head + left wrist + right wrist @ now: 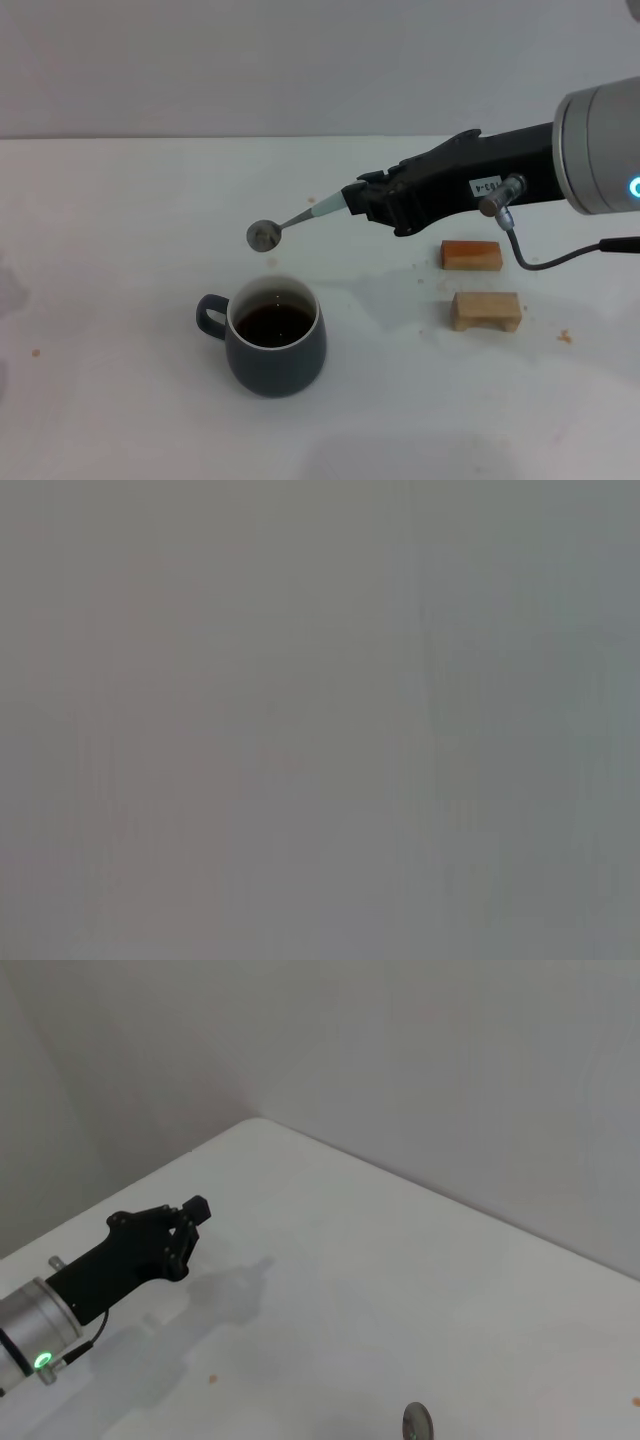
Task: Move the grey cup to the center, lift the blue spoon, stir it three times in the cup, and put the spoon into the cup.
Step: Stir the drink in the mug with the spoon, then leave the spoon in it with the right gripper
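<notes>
Your right gripper [352,203] is pinching the blue spoon [290,223] by its handle, bowl hanging just above the grey cup [275,345] mid-table, not yet lined up for stirring. Left gripper [190,1215] sits off to the side, fingers pressed together

The grey cup [277,352] looks glazed ceramic, faintly glossy; the blue spoon [290,222] has a metal bowl; the desk [120,220] is matt white.

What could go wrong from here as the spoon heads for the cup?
The right tool grips the blue spoon at the very end of its handle, so it may pivot or slip when stirring. The bowl hangs behind the grey cup, not over its opening; a straight descent could hit the rim. The cup is about half full of dark liquid, so it may splash onto the table.
</notes>
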`<state>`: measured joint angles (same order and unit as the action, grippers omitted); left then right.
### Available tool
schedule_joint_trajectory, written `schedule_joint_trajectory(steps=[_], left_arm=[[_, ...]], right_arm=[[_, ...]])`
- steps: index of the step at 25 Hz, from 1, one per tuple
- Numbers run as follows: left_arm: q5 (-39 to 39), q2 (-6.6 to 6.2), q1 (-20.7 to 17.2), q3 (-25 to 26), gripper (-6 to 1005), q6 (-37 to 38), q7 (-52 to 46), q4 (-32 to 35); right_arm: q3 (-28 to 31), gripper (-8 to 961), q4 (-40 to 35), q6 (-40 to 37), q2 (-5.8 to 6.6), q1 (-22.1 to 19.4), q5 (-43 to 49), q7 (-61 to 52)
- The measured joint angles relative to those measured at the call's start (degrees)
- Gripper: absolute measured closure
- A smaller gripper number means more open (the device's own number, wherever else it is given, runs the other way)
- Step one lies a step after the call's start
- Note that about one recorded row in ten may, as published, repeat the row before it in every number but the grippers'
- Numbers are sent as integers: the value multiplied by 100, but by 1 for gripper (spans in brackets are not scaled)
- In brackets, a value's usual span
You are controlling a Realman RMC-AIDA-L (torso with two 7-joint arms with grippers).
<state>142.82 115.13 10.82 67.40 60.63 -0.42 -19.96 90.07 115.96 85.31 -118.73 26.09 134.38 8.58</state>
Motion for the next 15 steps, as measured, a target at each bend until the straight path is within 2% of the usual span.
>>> schedule_joint_trajectory(steps=[15], left_arm=[[0, -9, 35, 10, 1001, -9, -1, 10]], right_arm=[[-81, 846, -223, 99, -14, 73, -100, -117]])
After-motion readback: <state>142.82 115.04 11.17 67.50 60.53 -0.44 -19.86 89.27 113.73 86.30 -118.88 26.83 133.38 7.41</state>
